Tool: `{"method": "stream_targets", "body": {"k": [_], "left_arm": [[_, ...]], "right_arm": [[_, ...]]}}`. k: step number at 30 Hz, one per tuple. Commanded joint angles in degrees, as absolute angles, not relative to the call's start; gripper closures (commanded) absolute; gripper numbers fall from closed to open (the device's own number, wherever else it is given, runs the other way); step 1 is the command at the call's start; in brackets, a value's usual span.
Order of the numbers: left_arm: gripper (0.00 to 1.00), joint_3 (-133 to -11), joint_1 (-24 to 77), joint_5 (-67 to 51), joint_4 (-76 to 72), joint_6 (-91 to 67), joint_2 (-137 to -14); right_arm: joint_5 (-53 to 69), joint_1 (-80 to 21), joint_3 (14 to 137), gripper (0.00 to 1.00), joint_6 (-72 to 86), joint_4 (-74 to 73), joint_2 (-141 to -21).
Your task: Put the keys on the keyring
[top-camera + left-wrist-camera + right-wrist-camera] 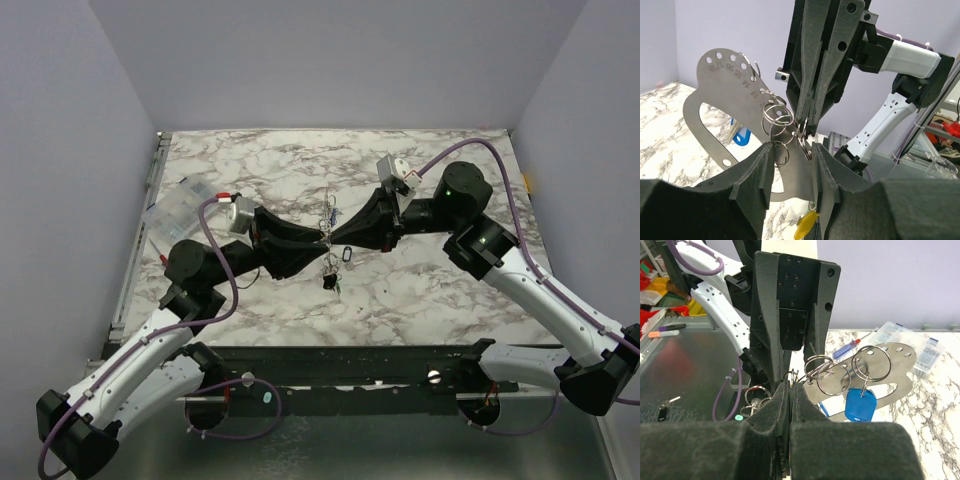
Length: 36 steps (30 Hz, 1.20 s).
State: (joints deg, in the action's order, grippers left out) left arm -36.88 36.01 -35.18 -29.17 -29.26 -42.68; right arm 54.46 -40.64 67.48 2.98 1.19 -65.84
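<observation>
- The metal plate (715, 85) hangs from the right gripper in mid-air.
- The keyring (802, 136) is pinched by the closed right gripper (790, 387); the blue key (860, 405) hangs from a neighbouring ring.
- If the arms are pulled apart unevenly, the keyring may be slipped or bent.

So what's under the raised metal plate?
A yellow key head hangs just beneath the metal plate; a few more keys hang from the rings. The left end effector covers how the yellow one is attached.

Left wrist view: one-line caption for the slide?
Left gripper closes in on a numbered metal plate strung with keyrings; right gripper pinches one ring from above; yellow key dangles below.
</observation>
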Motion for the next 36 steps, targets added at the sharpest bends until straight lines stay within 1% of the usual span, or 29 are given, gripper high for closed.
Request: {"method": "stream_targets", "body": {"k": [1, 6, 9, 10, 11, 12, 13, 23, 27, 32, 36], "left_arm": [[0.61, -38.87, 36.05, -35.14, -29.0, -28.48, -43.77], [0.67, -39.52, 36.13, -34.61, -29.0, -28.4, -44.75], [0.74, -39.66, 36.15, -33.62, -29.0, -28.24, -45.23], [0.79, -39.72, 36.2, -33.2, -29.0, -28.11, -45.38], [0.86, -39.67, 36.21, -32.81, -29.0, -27.86, -45.5], [0.94, -39.69, 36.22, -32.52, -28.98, -27.55, -45.53], [1.0, -39.6, 36.21, -32.3, -29.0, -27.2, -45.53], [1.0, -38.31, 36.19, -35.66, -28.17, -22.57, -43.25], [1.0, -38.2, 36.21, -34.24, -26.67, -19.66, -41.73], [1.0, -38.58, 36.21, -33.12, -23.88, -16.37, -41.75], [1.0, -38.72, 36.21, -32.69, -21.8, -14.03, -41.45]], "right_arm": [[53.61, -40.59, 67.07, 0.99, 2.55, 2.02, -64.55], [54.4, -40.58, 67.06, 0.99, 2.5, 2.26, -64.78], [55.42, -40.54, 66.98, 0.99, 2.46, 2.29, -64.86], [55.69, -40.59, 66.91, 0.99, 2.46, 2.29, -64.9], [55.72, -40.57, 66.82, 0.99, 2.5, 2.33, -64.94], [55.63, -40.57, 66.66, 0.99, 2.59, 2.37, -64.87], [55.35, -40.59, 66.5, 0.99, 2.63, 2.45, -64.74], [40.6, -40.53, 66.78, 0.99, 6.15, 2.55, -62.85], [31.27, -40.59, 69.39, 0.99, 9.94, -1.56, -63.84], [30.12, -40.54, 69.49, 0.99, 12.02, -3.32, -64.28], [25.39, -40.58, 70.16, 0.99, 13.7, -5.17, -63.79]]}}
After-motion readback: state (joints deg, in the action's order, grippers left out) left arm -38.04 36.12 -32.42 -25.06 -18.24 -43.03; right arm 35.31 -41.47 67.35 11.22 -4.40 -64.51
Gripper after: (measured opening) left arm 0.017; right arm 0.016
